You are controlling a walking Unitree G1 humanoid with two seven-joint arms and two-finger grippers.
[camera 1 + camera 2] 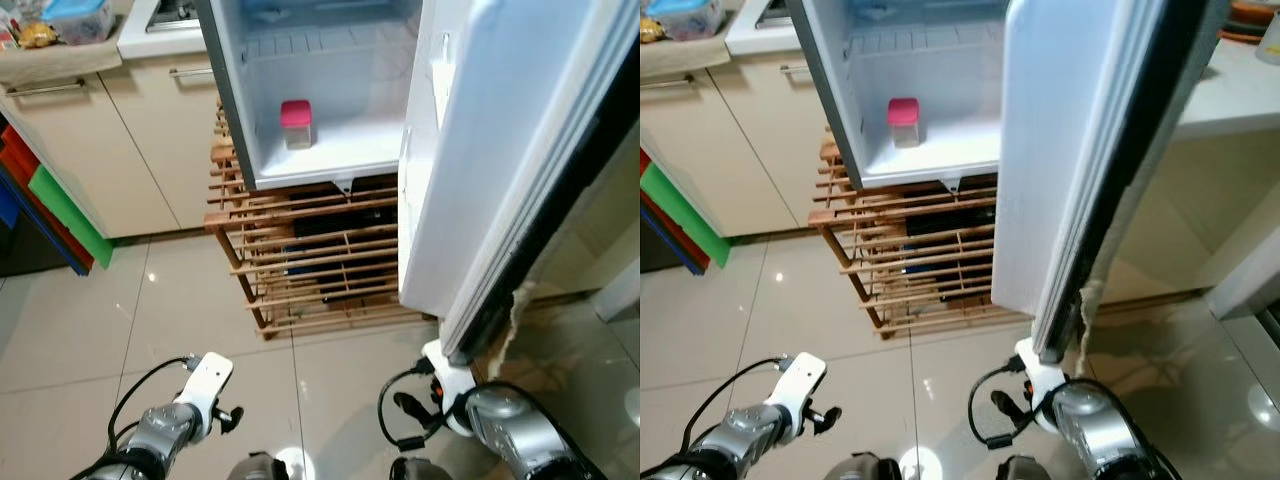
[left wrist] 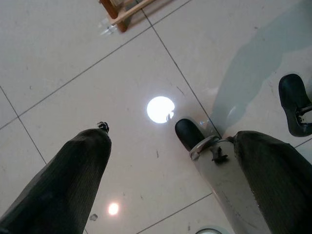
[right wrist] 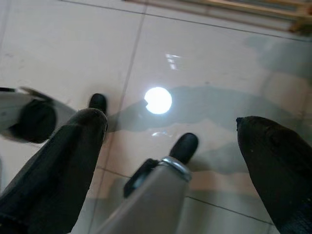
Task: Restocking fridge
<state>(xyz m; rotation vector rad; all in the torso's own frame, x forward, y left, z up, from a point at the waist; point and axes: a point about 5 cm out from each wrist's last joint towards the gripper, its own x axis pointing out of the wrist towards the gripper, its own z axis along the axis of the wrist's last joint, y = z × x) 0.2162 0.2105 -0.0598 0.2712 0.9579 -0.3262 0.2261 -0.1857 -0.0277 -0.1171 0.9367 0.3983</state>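
So going left to right here: over on the far left there's a counter (image 1: 60, 62) with some clutter on it, cream cabinets (image 1: 150, 140) under it, and a stack of coloured boards (image 1: 60, 225) leaning by the cabinet side, well out of the way. The left gripper (image 2: 161, 185) hangs low over the tiled floor (image 1: 200, 320), fingers spread wide apart and holding nothing, so I'd say that arm is just idling. Middle of the scene is the fridge (image 1: 330, 90), sitting on top of a wooden slatted rack (image 1: 310, 260), which is probably there to lift it to a handier height. Inside, on the bottom shelf towards the left wall, stands a small clear jar with a pink lid (image 1: 296, 124), upright and alone, lots of room beside it. Looks to me like restocking has barely got going, or that jar is the only thing placed so far. The right gripper (image 3: 170, 161) also points down at the floor, fingers spread, empty. Then the fridge door (image 1: 500, 170) is swung wide open on the right, and its lower corner hangs right above the right arm, so I reckon that's the thing to watch when lifting that arm.
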